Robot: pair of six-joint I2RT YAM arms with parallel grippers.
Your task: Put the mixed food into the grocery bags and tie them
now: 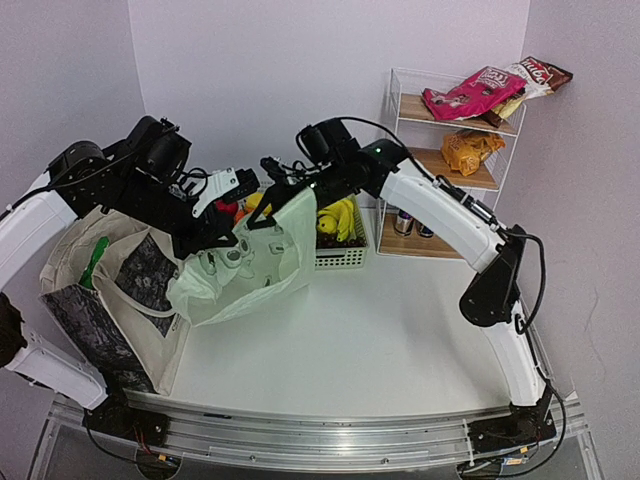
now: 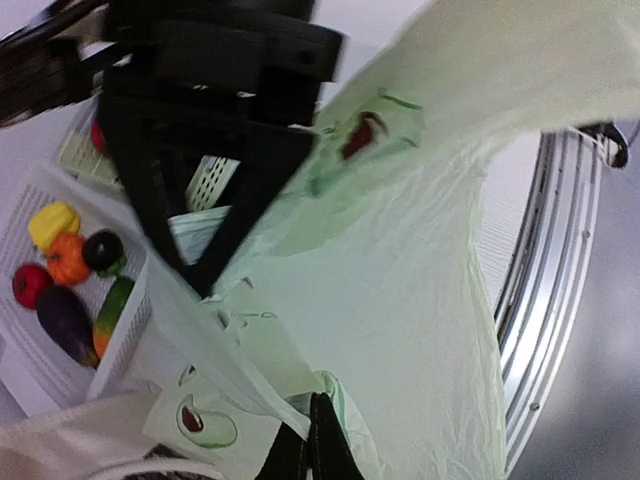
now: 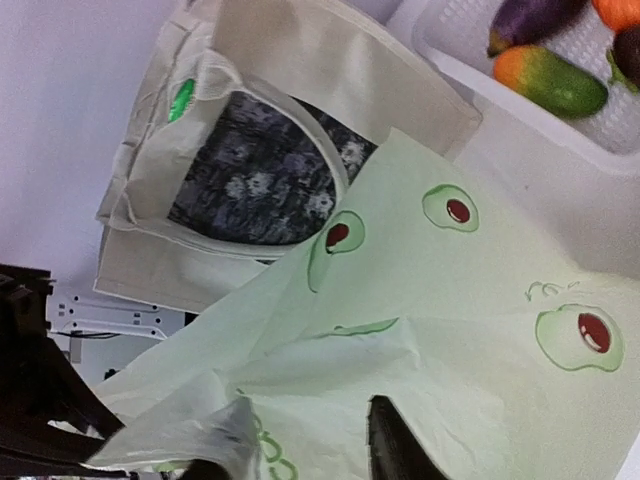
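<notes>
1. Avocado-print plastic bag hangs above the table. Its long axis slants from a raised corner at back right down to a sagging end at front left.
2. Left gripper has its fingers pinched together on the bag's film.
3. Right gripper sits at the raised corner, fingers apart, with film lying between them.
4. Canvas tote stands just left of the sagging end, mouth open; bananas lie in a white basket behind.

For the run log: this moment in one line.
left tool: shut on avocado bag | right tool: open | canvas tote: left of bag
</notes>
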